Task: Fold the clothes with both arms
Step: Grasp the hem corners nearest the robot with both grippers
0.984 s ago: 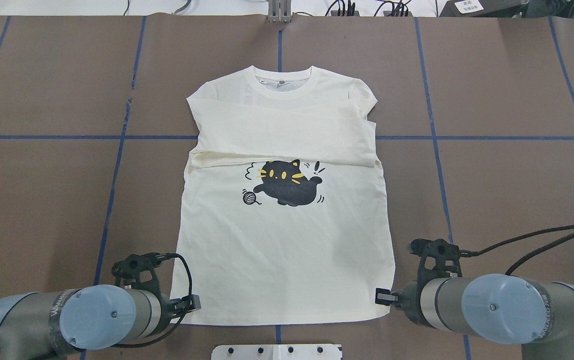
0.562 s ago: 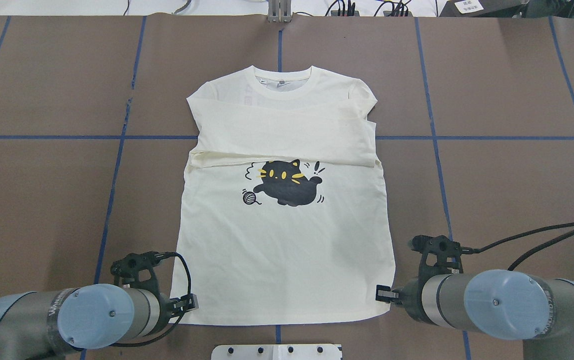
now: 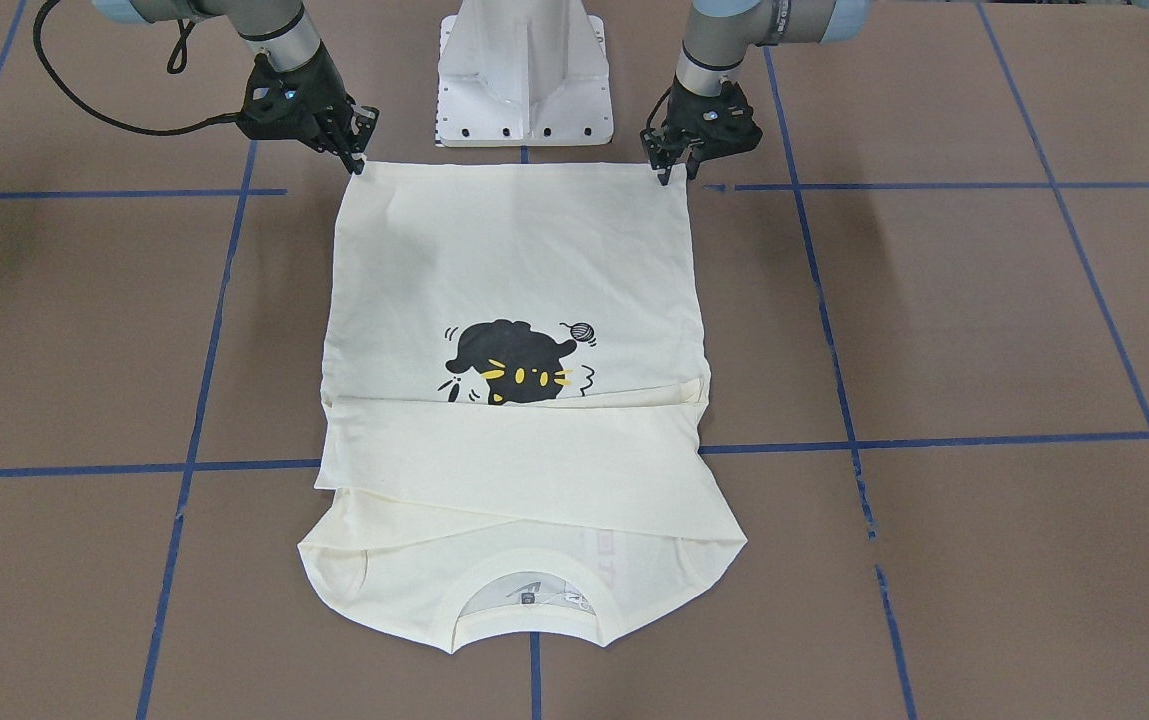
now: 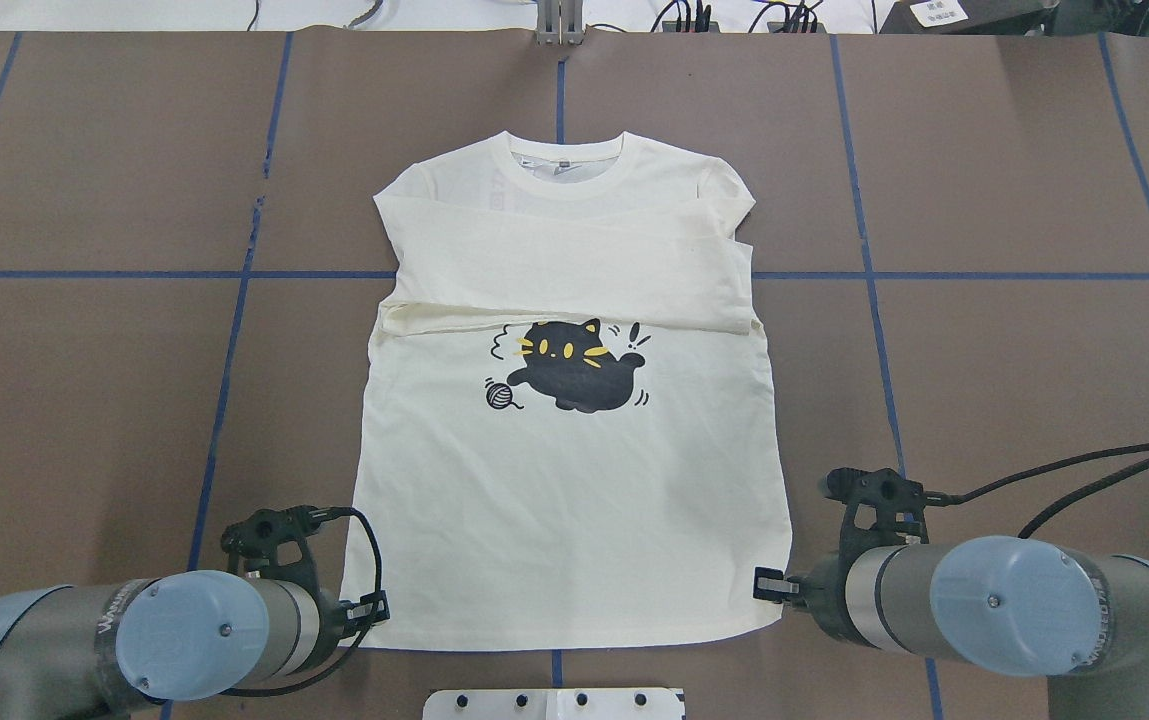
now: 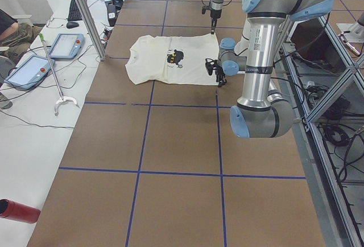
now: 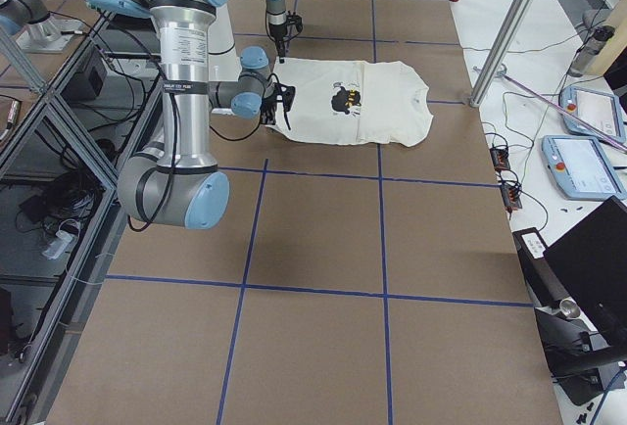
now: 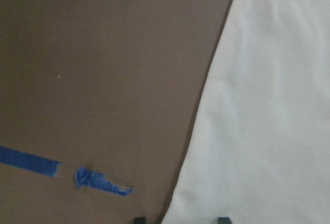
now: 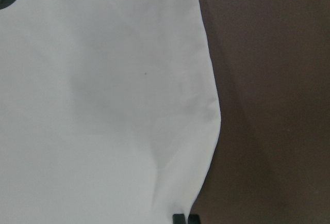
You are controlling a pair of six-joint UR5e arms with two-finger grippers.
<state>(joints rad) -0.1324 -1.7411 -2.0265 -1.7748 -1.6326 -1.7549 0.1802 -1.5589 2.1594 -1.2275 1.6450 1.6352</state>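
The cream T-shirt lies flat on the brown table, cat print up, collar at the far end. Its body is folded in a pleat across the chest. My left gripper sits at the hem's left corner. In the left wrist view its fingertips stand apart, open, straddling the shirt's edge. My right gripper is at the hem's right corner. Its fingertips are pressed together on the cloth's edge. From the front, the left gripper and the right gripper touch the two hem corners.
The white pedestal base stands just behind the hem, between the arms. Blue tape lines cross the brown table cover. Tablets and a pole lie on the side bench, and a red cylinder lies beside the table's near end.
The right gripper has edged slightly forward along the hem's right corner. The left gripper has closed partway at the left corner. The shirt has not moved.
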